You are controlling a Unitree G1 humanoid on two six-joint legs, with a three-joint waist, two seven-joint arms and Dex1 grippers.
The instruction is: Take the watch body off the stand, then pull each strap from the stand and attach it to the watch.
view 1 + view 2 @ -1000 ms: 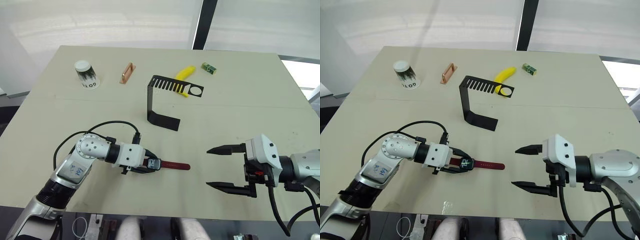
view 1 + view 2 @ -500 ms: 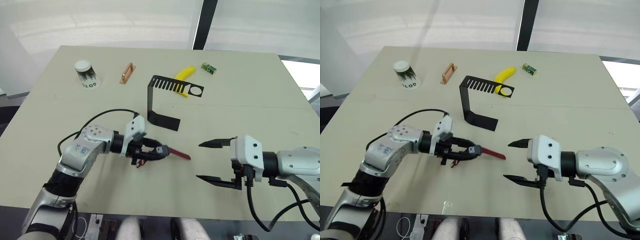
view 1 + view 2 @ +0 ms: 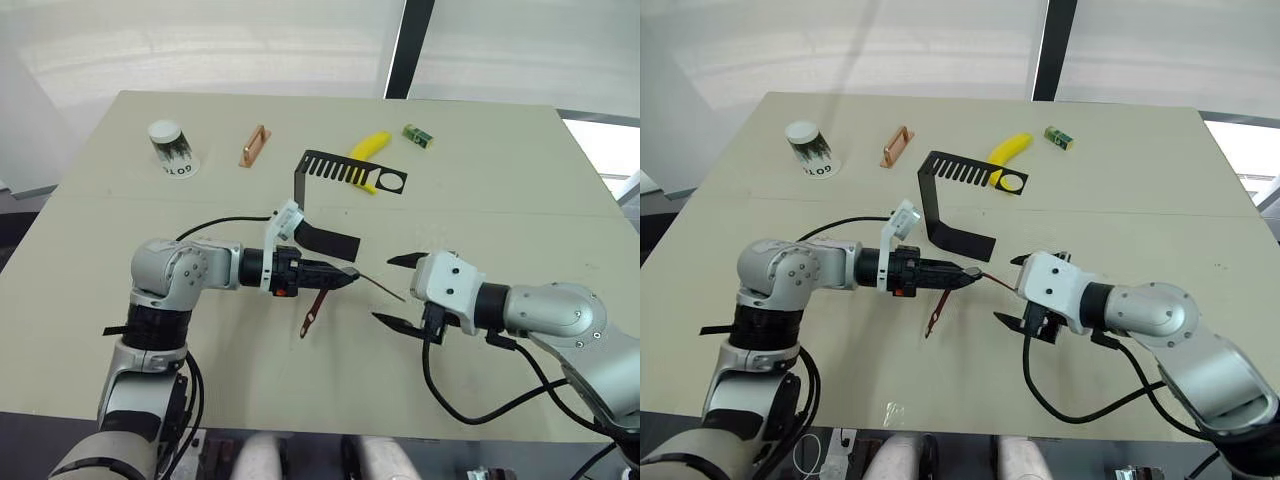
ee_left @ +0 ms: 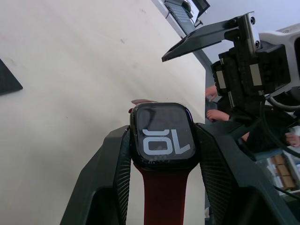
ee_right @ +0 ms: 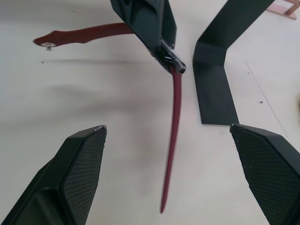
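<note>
Your left gripper (image 4: pixel 161 154) is clamped on the watch (image 4: pixel 162 136), held above the table (image 3: pixel 480 190) at about 6 o'clock from the stand (image 3: pixel 325 200). Both straps (image 5: pixel 174 136) are on it; one hangs down, one points toward your right gripper (image 3: pixel 392 290), which is spread wide just beside its tip.
</note>
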